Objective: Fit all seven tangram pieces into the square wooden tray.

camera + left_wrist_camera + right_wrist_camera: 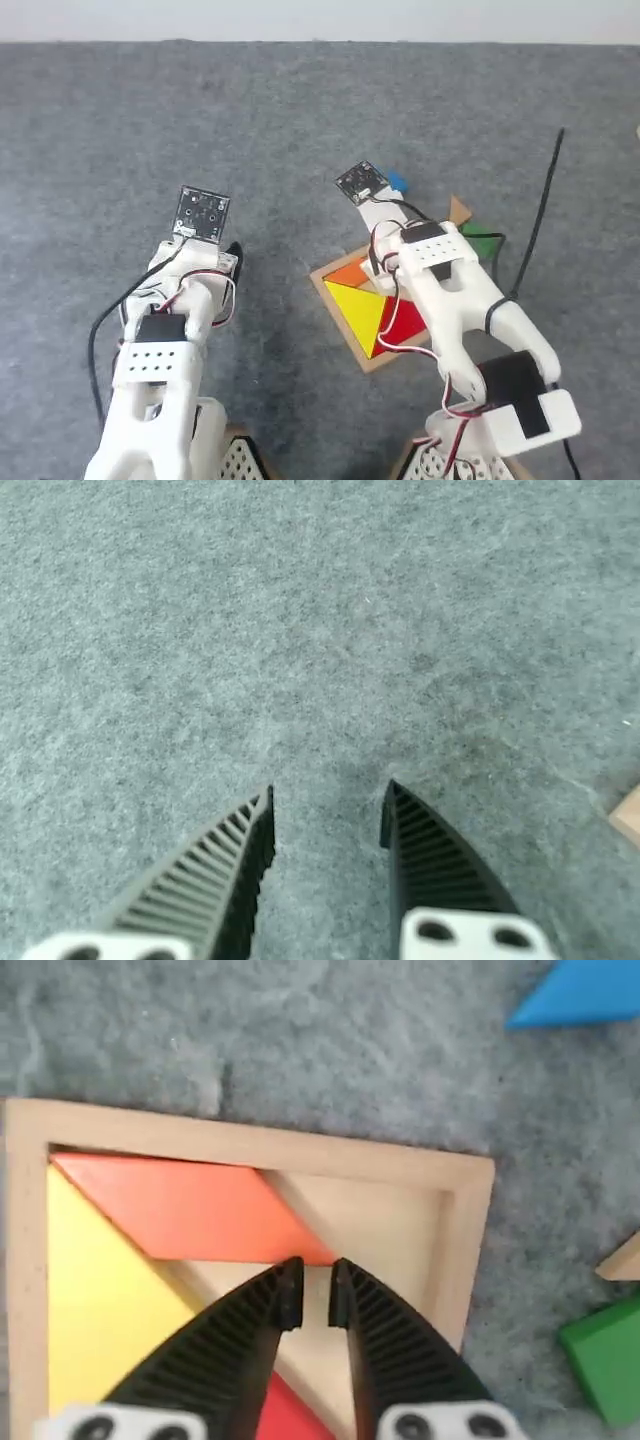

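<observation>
Two ribbed fingers [255, 1330] of the right gripper [315, 1295] stand all but closed, with only a sliver of gap and nothing between them. Their tips hang over bare tray floor, right at the edge of the orange parallelogram [190, 1210]. The yellow triangle [100, 1300] and red piece [285, 1415] lie close beside the fingers, also inside the wooden tray [300, 1150]. Beyond the tray's rim, well clear of the tips, the blue piece [580, 995], green piece [605, 1355] and a tan piece [622, 1260] rest loose on the grey felt [300, 600].

The left gripper [325, 825] hangs with its fingers partly open and empty, with only felt beneath them.

The likeliest slip, as I judge it, is a nudge. Tips this close to the orange edge could shove it out of its corner or tip it onto the yellow. The light tray might also slide on the felt. The loose pieces lie flat on soft cloth, so a grasp could skid off them.

No print or label is legible anywhere.
</observation>
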